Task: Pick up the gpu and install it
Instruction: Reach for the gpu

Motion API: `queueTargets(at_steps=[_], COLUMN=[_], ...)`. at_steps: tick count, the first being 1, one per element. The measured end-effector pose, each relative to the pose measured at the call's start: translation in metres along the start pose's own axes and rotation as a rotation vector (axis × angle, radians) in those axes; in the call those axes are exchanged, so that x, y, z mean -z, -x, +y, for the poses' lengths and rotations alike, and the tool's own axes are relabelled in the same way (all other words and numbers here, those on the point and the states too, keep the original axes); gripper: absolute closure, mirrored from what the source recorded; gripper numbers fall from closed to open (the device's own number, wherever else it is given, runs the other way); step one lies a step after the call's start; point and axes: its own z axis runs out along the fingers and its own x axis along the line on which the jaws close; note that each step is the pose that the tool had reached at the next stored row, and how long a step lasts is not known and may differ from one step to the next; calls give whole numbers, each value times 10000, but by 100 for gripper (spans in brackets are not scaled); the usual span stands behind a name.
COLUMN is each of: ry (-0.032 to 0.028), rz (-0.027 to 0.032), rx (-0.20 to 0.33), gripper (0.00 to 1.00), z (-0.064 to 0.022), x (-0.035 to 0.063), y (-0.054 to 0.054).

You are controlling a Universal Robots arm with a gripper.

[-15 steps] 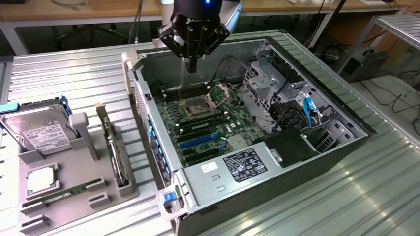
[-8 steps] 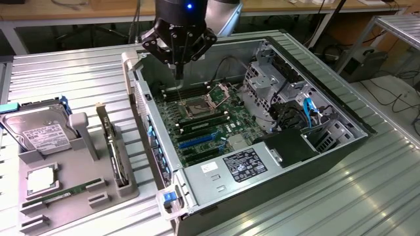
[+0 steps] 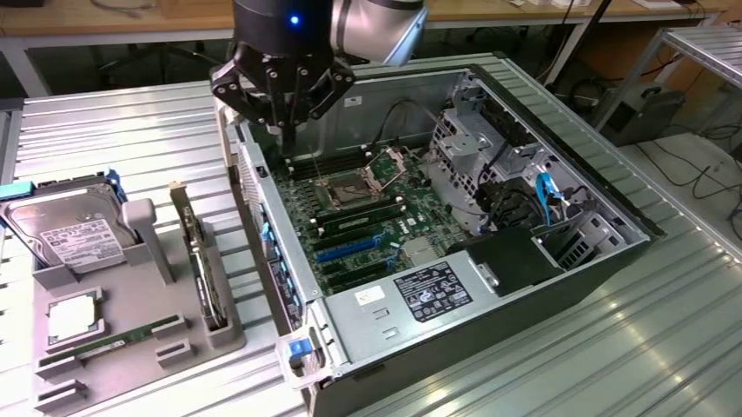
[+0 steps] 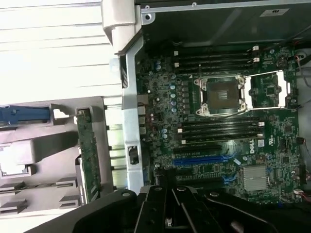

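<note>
Dell logo [image 4: 254, 146], apparently, on the motherboard [image 4: 286, 138]

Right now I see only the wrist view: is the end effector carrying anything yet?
Observer: No, the end effector hangs shut and empty over the open computer case.
Operator: What sits past the gpu in that grey holder?
Observer: A hard drive with a white label stands upright there, beyond the gpu from the case.
Operator: Anything else?
Observer: A CPU chip lies flat and a green RAM stick stands on its long edge at the holder's end nearest the exterior camera.
</note>
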Motion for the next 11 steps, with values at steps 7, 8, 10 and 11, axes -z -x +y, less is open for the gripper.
queueTargets(at_steps=[7,8,10,11], ry=[-5,-8,-14,-16], rz=[-2,-2,-2,-3], rx=[1,2,1,0], gripper=[89,89,89,89], z=[-87,-95,-114,-123], x=[9,10,9,7], y=[-309,-349,-441,-482])
